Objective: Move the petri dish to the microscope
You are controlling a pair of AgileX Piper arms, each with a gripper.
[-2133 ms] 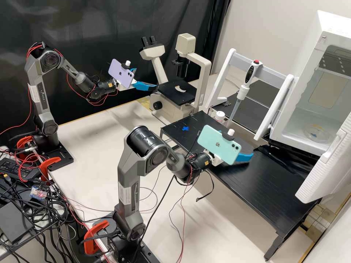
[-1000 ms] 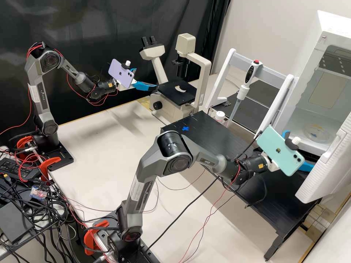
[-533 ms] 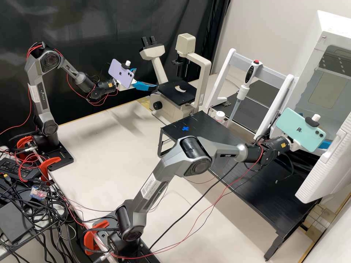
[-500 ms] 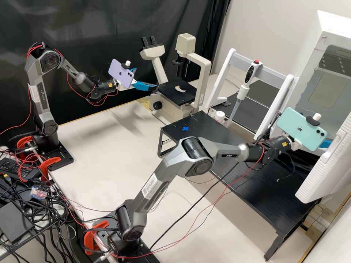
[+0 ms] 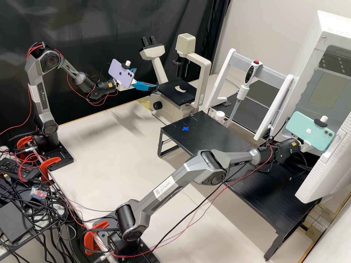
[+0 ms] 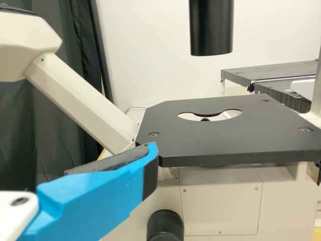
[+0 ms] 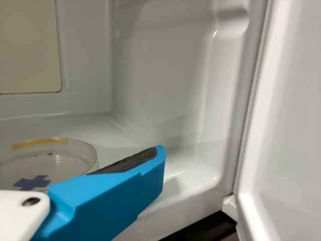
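- The right gripper (image 7: 157,154) had its jaws apart, with no dish in them. One blue finger (image 7: 110,201) was close to the petri dish (image 7: 55,163) and hid a bit of its rim.
- The petri dish lay flat on the floor of the white chamber (image 7: 160,75), between the back edge and the front lip. A blue cross (image 7: 32,182) showed in it or under it.
- The chamber's door (image 7: 286,100) stood open.
- The left gripper (image 5: 147,79) had its jaws apart too, near a corner of the black stage (image 6: 220,143) of the microscope (image 5: 159,67). I could not tell if it touched.
- The black stand (image 5: 219,133) had a blue mark (image 5: 185,128) near one corner. That might have been a good spot to set the dish down halfway.
- I think the step was to get hold of the dish. Next, the right jaws had to go around its sides, shut softly and lift it flat. Then they had to back out past the lip and the door. A hard push could have made the dish slide or tip.
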